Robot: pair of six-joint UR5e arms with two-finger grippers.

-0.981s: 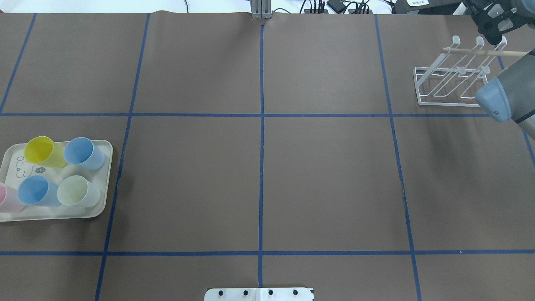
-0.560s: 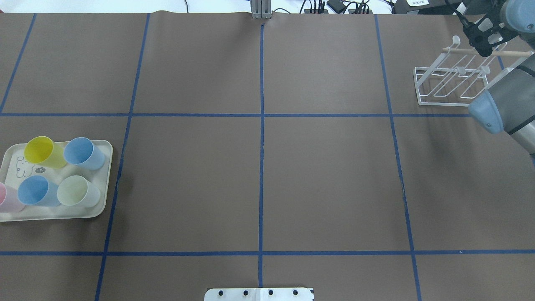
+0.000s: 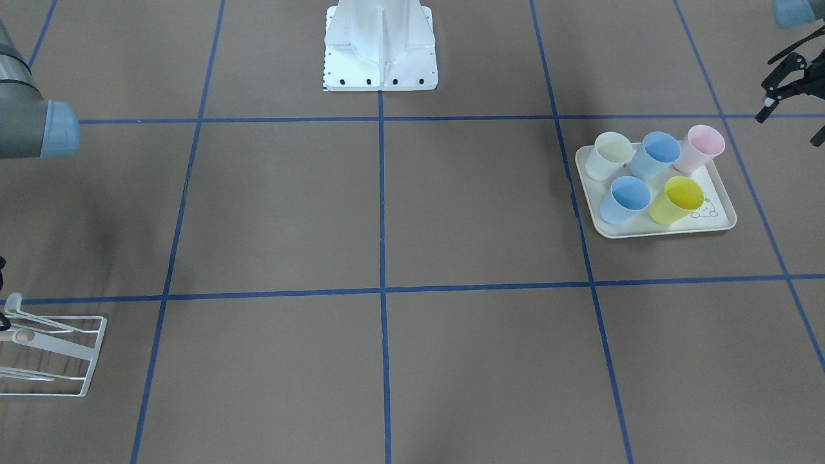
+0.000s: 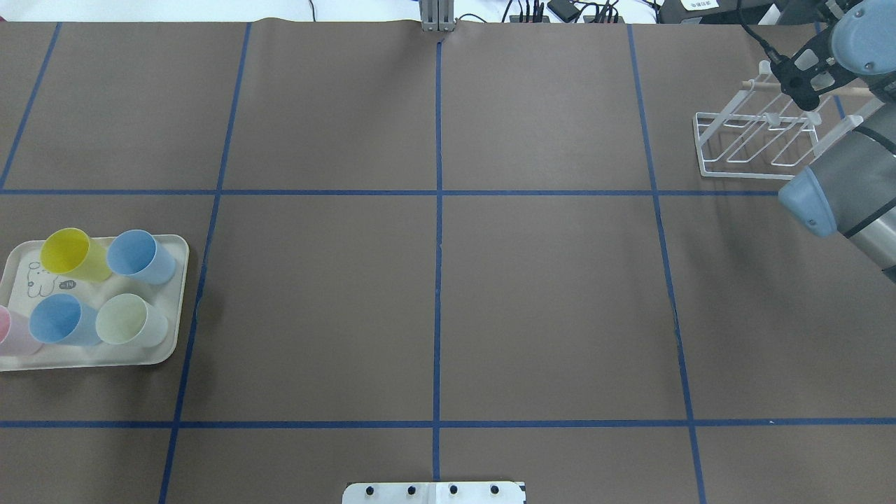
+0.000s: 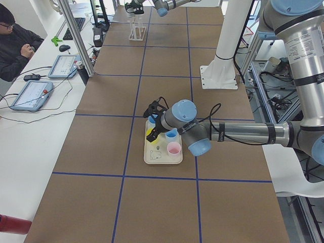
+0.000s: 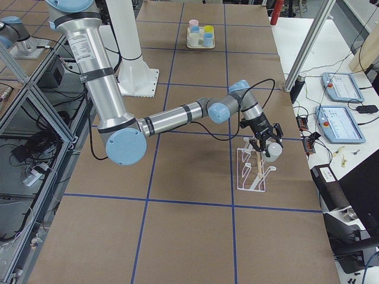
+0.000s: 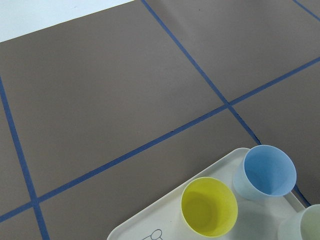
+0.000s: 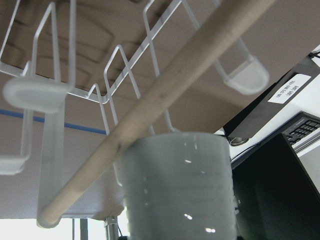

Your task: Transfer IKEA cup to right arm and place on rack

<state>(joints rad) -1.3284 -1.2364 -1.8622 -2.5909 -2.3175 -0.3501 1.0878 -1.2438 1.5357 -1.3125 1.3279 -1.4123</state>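
Note:
My right gripper [image 4: 803,85] hangs over the far end of the white wire rack [image 4: 742,143]. It is shut on a white cup [image 6: 272,152]. In the right wrist view the cup [image 8: 180,190] sits just below the rack's pale wooden rod [image 8: 165,100], close to the slanted prongs. The overhead view hides the cup behind the gripper. My left gripper [image 3: 790,122] hovers beside the cream tray [image 3: 718,224], open and empty. It also shows in the exterior left view [image 5: 152,124] over the tray.
The tray [image 4: 17,358] holds several cups: a yellow one [image 4: 66,253], two blue [image 4: 138,255], a pale green one [image 4: 127,320] and a pink one [image 3: 702,145]. The right arm's wrist [image 4: 812,199] overhangs the rack's near side. The robot's base [image 3: 380,48] stands at the middle of the table's near edge.
My right gripper has moved down a little, close to the rack's rod, with the cup in it. The right wrist has swung left. The tray and its cups have not moved.

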